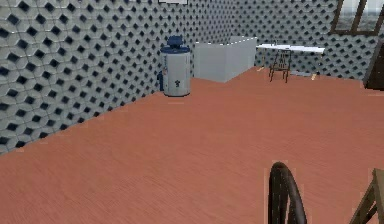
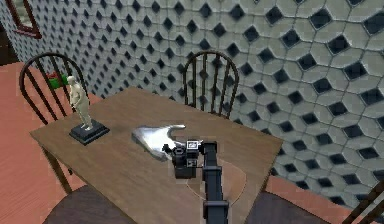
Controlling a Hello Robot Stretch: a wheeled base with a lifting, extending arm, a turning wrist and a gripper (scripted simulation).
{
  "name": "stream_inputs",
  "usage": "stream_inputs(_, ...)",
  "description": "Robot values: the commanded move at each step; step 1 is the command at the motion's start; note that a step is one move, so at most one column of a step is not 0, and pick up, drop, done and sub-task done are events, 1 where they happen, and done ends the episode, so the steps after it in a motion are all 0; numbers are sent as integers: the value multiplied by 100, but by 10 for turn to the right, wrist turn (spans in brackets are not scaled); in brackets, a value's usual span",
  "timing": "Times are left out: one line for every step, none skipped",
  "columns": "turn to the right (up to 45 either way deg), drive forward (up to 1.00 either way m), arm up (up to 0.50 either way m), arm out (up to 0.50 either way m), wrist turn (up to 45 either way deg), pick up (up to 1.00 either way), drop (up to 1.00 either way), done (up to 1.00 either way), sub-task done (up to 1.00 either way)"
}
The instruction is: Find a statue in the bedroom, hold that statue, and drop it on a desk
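Arm (image 2: 212, 190) over bench (image 2: 110, 155), my gripper (image 2: 176, 155) at a pale lump (image 2: 155, 135), load cannot be told; statue (image 2: 81, 100) upright near bench's corner edge.

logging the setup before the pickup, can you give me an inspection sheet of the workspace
surface: wooden table, brown top
job's things: pale statue upright on a dark base, toward the arm side view's left end of the table
clutter: crumpled grey thing lying mid-table, near the claw
grippers: claw at the end of the dark arm, above the tabletop; cannot tell whether it holds anything
cables: nothing seen
surroundings: dark spindle-back chairs behind the table, patterned wall; ahead, red-brown floor, blue and white cylinder, white box unit, white side table
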Motion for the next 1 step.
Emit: stream_inputs(0,0,0,0,0,100,0,0,0)
